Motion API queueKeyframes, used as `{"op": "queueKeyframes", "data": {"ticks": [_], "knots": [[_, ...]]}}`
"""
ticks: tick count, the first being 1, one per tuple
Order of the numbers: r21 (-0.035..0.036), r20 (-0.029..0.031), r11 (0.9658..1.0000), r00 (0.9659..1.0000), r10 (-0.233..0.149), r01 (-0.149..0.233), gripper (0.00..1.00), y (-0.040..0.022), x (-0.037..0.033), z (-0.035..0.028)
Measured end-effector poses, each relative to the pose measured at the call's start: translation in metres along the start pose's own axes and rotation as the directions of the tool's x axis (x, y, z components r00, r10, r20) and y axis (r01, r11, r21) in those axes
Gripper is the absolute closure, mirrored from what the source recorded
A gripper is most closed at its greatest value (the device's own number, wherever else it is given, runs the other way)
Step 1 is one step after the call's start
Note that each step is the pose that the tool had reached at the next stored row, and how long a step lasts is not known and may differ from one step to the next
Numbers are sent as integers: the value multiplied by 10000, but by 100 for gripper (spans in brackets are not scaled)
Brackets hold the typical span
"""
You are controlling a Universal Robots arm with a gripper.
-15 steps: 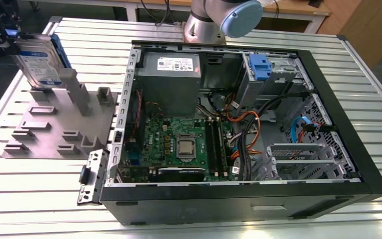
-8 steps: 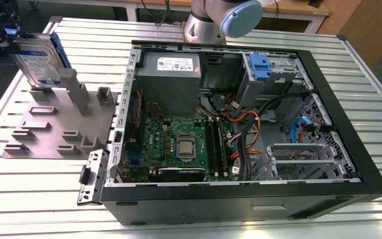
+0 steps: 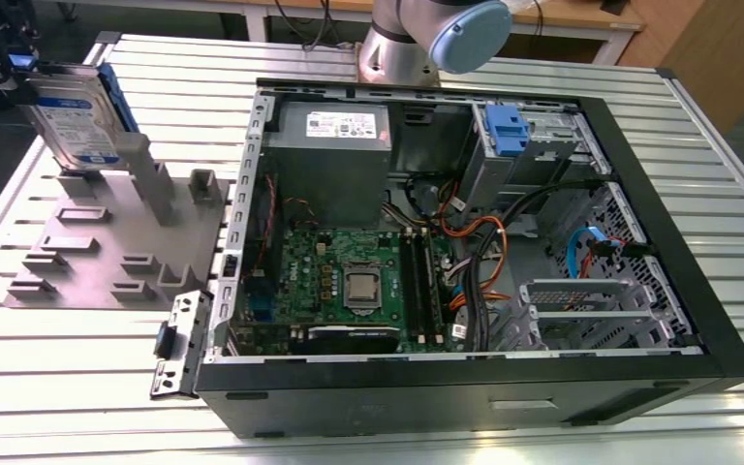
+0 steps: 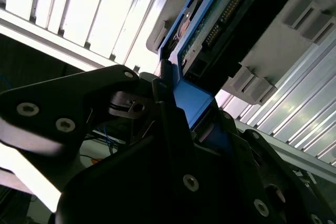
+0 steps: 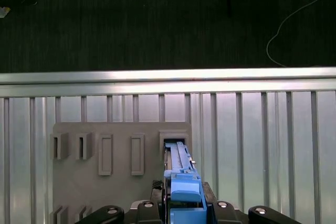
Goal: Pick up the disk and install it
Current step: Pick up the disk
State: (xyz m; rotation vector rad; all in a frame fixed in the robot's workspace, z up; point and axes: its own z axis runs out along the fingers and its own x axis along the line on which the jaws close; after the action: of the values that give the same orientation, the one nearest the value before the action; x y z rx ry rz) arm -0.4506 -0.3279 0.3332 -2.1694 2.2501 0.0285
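The disk [image 3: 77, 114], silver with a white-and-blue label and a blue carrier frame, stands upright at the exterior view's far left. Its lower end is at a slot of the grey fixture plate [image 3: 101, 252]; I cannot tell whether it is still inside. My gripper [image 3: 13, 70] is shut on the disk's upper end. The first wrist view looks down the disk's [image 5: 182, 182] blue edge, which runs from between the gripper [image 5: 184, 205] jaws toward the fixture slot [image 5: 173, 141]. In the second wrist view the disk [image 4: 210, 22] shows its underside, and a black finger [image 4: 168, 108] presses the blue frame.
An open computer case [image 3: 682, 291] lies on the slatted metal table [image 3: 734, 194] at the exterior view's right. Inside are a motherboard, a grey metal box [image 3: 333, 145] and a drive cage with a blue tab [image 3: 507, 130]. The arm's base [image 3: 411, 44] stands behind the case.
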Motion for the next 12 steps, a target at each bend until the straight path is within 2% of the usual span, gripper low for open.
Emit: {"op": "queueKeyframes", "data": {"ticks": [12], "knots": [[0,0,10000,10000,0,0,64,0,-2,-73]]}}
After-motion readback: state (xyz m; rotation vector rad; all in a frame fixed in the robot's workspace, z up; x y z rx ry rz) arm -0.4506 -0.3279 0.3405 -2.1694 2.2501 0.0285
